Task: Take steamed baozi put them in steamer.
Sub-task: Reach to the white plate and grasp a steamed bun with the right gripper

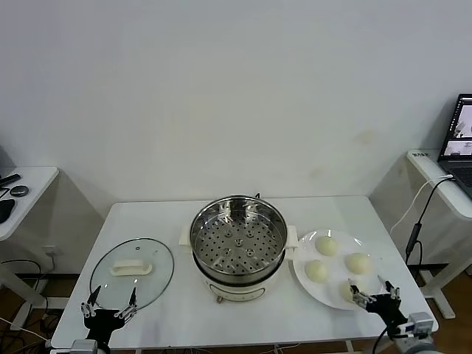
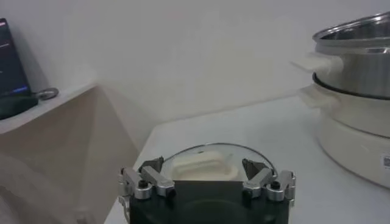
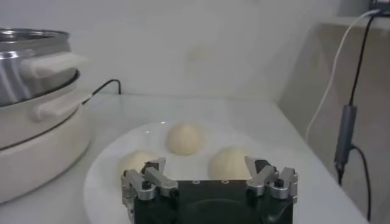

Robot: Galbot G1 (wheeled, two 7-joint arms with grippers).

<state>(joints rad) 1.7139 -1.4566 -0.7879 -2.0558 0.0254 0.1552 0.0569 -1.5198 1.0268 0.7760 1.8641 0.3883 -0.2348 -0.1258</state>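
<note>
Open tabletop front and back; the middle is taken

The steamer (image 1: pixel 238 240) stands uncovered at the table's (image 1: pixel 332 210) centre, open from above. The glass lid (image 1: pixel 133 271) fills the left front, the plate (image 1: pixel 304 276) with baozi (image 1: pixel 327 245) the right. Bare table runs behind all three.

A round glass lid (image 1: pixel 133 271) with a white handle (image 1: pixel 131 268) lies flat near the front left corner of the white table (image 1: pixel 147 221). A flat white plate (image 1: pixel 304 276) sits near the table's front right corner. Beyond the table's right edge a laptop (image 1: pixel 459 140) stands open on a side desk (image 1: pixel 435 177) with a white cable (image 1: pixel 417 203) hanging off it, and another side desk (image 1: pixel 26 193) beyond the left edge carries a few small dark objects (image 1: pixel 15 190).
</note>
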